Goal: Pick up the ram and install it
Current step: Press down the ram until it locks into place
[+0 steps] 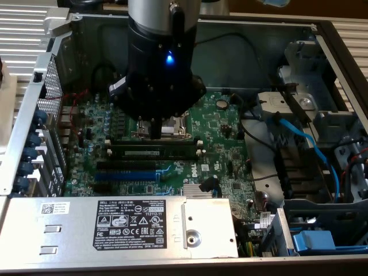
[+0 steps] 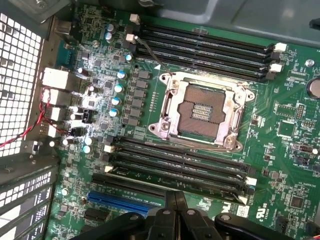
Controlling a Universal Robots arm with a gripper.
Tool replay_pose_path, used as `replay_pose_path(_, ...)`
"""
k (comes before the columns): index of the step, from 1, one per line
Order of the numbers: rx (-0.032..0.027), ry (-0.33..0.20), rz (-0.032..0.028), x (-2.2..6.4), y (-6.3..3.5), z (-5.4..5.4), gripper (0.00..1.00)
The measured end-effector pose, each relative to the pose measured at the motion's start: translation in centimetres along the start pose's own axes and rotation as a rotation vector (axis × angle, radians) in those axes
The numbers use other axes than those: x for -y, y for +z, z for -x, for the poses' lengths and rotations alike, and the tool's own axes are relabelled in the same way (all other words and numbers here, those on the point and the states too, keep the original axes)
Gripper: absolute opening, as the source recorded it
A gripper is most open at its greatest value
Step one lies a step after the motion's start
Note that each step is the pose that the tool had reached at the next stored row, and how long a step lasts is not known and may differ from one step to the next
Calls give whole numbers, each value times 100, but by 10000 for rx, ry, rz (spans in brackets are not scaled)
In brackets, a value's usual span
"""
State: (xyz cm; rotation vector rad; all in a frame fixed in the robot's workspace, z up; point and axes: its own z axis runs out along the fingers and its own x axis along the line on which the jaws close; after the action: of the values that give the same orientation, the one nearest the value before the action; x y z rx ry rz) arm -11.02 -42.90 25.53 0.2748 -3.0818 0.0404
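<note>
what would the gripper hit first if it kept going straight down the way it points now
Most likely the ram, which lies in the memory slots just past the CPU socket. The shut gripper points down at the motherboard, its fingertips close above that stick. Depth is hard to judge, so it might meet the socket's edge instead.

Exterior view: you look steeply down into the open computer case (image 1: 339, 52) from above. Wrist view: close, facing down. Shared: motherboard (image 1: 221, 135) (image 2: 280, 150), CPU socket (image 1: 174, 123) (image 2: 202, 110).
</note>
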Motion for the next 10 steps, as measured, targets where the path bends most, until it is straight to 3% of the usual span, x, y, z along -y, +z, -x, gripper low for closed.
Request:
replay_pose_path(4,-19,349,-31,0,-22,-1,10)
replay_pose_path(10,-36,952,-26,1,-24,-1,10)
